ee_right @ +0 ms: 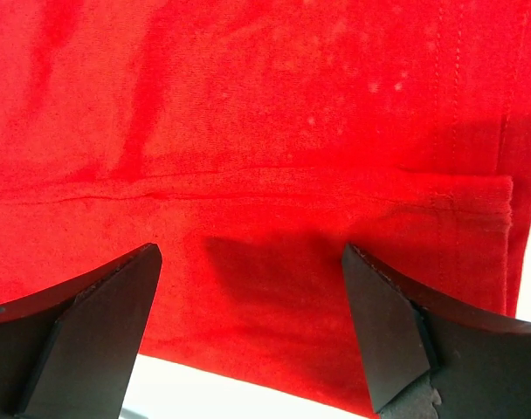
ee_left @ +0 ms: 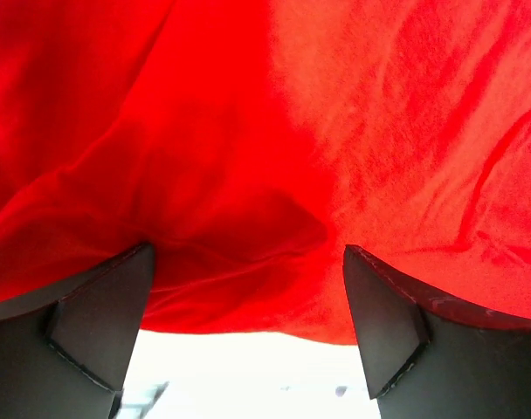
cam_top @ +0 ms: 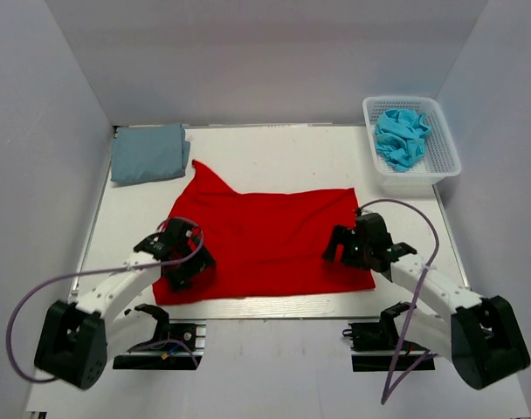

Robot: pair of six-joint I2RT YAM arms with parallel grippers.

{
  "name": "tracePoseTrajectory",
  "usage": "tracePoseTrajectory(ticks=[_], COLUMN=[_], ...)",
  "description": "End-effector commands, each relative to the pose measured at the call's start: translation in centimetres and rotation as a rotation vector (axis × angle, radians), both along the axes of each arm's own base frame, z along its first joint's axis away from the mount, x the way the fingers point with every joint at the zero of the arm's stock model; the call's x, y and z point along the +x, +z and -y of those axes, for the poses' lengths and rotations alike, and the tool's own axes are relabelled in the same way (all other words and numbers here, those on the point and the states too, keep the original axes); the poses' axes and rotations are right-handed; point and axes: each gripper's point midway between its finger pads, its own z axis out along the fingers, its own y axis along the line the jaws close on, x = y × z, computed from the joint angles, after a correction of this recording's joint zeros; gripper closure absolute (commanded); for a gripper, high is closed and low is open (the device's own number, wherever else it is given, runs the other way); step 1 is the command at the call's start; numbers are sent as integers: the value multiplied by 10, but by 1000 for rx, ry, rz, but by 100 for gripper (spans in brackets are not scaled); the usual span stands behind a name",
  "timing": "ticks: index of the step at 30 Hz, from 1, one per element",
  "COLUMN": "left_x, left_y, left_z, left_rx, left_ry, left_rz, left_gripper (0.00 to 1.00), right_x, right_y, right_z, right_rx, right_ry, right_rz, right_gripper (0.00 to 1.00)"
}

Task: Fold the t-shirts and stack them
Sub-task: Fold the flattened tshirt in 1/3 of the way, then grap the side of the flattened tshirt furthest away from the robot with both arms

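Left gripper (cam_top: pixel 185 260) and right gripper (cam_top: pixel 346 246) both hang spread wide over the red t-shirt (cam_top: pixel 265 240), one at each near corner, so its long axis runs straight between them.

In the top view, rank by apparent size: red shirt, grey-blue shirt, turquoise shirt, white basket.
1. red shirt, spread flat, by far the largest.
2. white basket.
3. grey-blue shirt, folded.
4. turquoise shirt, crumpled inside the basket; clearly smaller than the grey-blue one.
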Motion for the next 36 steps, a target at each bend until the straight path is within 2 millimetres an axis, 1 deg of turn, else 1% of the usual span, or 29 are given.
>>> tracePoseTrajectory(ticks=[1, 2, 3, 4, 5, 6, 7, 8, 9, 11, 12, 13, 14, 15, 16, 17, 18, 20, 21, 23, 24, 25, 26, 27, 28, 31, 32, 34, 36], left_x=[-57, -53, -43, -25, -11, 5, 37, 52, 83, 118, 143, 160, 174, 199, 211, 226, 246, 270, 288, 306, 320, 326, 336, 341, 347, 366, 366, 369, 370], left_y=[10, 19, 26, 49, 58, 67, 97, 93, 116, 123, 138, 116, 112, 129, 126, 104, 114, 108, 99, 92, 99, 81, 84, 80, 71, 68, 59, 51, 47], left_z=[15, 15, 9, 7, 3, -7, -2, -4, -9, -13, -18, -22, -22, -26, -30, -34, -31, -41, -43, -59, -61, -65, -67, -72, -70, -66, -61, -54, -49], left_rx=[-150, -152, -110, -86, -47, 38, 47, 104, 141, 222, 282, 347, 379, 405, 437, 474, 465, 483, 489, 516, 512, 523, 514, 519, 512, 485, 463, 428, 403], left_ry=[-7, -7, -13, -10, -9, -34, -43, -44, -1, 22, 40, 31, 27, 56, 72, 67, 79, 77, 84, 117, 132, 132, 133, 138, 127, 98, 84, 55, 43], left_rz=[-140, -112, -56, 19, 53, 104, 212, 180, 252, 292, 347, 290, 285, 316, 299, 246, 283, 302, 302, 293, 310, 273, 287, 285, 292, 347, 341, 347, 351], left_gripper=[1, 1, 1, 1, 1, 1, 1, 1, 1, 1, 1, 1, 1, 1, 1, 1, 1, 1, 1, 1, 3, 4, 4, 6, 6, 10, 11, 13, 18], right_x=[-52, -53, -49, -40, -26, -9, 2, 25, 38, 57, 80, 91, 104, 116, 130, 134, 143, 158, 169, 174, 184, 185, 189, 193, 197, 205, 211, 214, 221], right_y=[-13, -5, 0, 14, 31, 44, 52, 77, 77, 77, 105, 94, 107, 103, 115, 116, 117, 115, 118, 98, 102, 102, 92, 94, 94, 79, 76, 69, 61], right_z=[1, 0, 0, -4, -9, -10, -8, -16, -10, -5, -9, -6, -8, -6, -3, -3, -5, -2, -4, 4, 16, 6, 11, 11, 12, 16, 17, 17, 19], right_rx=[9, 2, -21, -25, -14, -32, -58, -44, -90, -157, -159, -211, -211, -243, -259, -262, -272, -301, -302, -346, -348, -341, -349, -345, -344, -355, -348, -355, -375], right_ry=[29, 33, 35, 49, 52, 38, 35, 29, 0, -26, -46, -65, -79, -101, -145, -166, -171, -191, -200, -212, -249, -224, -231, -236, -241, -242, -241, -228, -216], right_rz=[-180, -187, -167, -134, -84, -29, 10, 80, 92, 102, 176, 151, 178, 164, 193, 181, 173, 167, 171, 110, 112, 116, 91, 96, 98, 67, 68, 55, 45], right_gripper=[10, 10, 10, 10, 10, 10, 10, 10, 10, 10, 10, 10, 10, 10, 10, 10, 10, 10, 10, 10, 10, 10, 10, 10, 10, 10, 10, 10, 10])
